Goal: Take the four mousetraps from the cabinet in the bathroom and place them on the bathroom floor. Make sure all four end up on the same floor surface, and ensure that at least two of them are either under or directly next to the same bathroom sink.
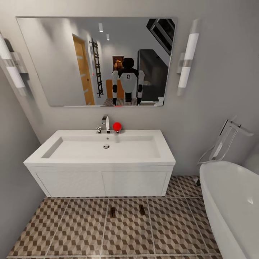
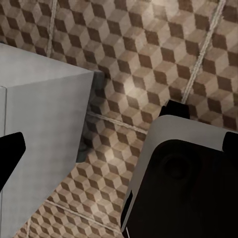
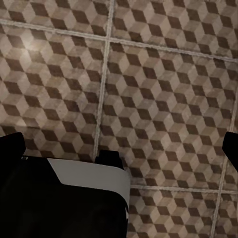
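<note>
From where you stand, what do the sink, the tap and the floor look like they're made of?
The sink looks like glossy white ceramic or resin: smooth, uniform, softly shaded. The tap appears to be polished chrome, bright and mirror-like. The bathroom floor looks like matte printed tile, with a cube pattern and pale grout lines.

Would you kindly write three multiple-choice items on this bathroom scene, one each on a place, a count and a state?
1. Where do the mousetraps lie?
A. In the basin
B. On the bathroom floor just in front of the vanity
C. In the bathtub

2. How many mousetraps show on the tiles in the head view?
A. Two
B. Four
C. None

3. What is in the sink?
A. Water to the rim
B. A towel
C. Nothing but its drain

Key: 1 B, both small boards lie on the patterned tiles before the white vanity. 2 A, one at, another at. 3 C, the white basin is bare around the drain.
</note>
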